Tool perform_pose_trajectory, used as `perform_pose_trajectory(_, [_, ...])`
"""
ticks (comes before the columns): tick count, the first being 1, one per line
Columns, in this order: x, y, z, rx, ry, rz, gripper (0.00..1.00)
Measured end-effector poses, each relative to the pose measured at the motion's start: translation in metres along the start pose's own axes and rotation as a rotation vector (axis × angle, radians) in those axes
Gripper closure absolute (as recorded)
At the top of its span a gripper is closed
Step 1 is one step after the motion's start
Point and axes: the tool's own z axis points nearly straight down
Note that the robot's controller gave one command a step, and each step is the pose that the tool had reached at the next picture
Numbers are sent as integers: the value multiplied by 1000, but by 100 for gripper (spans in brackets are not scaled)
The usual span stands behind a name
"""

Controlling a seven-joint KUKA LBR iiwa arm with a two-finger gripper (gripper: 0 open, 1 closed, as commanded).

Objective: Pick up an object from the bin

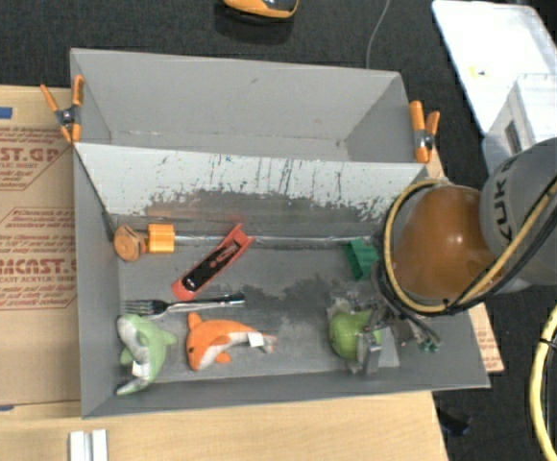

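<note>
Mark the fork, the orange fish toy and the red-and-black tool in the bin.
fork [204,303]: camera view, on its handle.
orange fish toy [209,339]: camera view, middle of its body.
red-and-black tool [211,260]: camera view, midway along its length.

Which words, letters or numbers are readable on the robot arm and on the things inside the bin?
"KU": on the arm's grey casing; further letters are hidden.
On the red and black tool, any marking is too small to read.
Other things in the bin: none.
</note>
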Motion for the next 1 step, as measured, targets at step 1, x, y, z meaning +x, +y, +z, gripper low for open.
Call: perform_pose_trajectory(1, [0,0,0,0,0,-1,100])
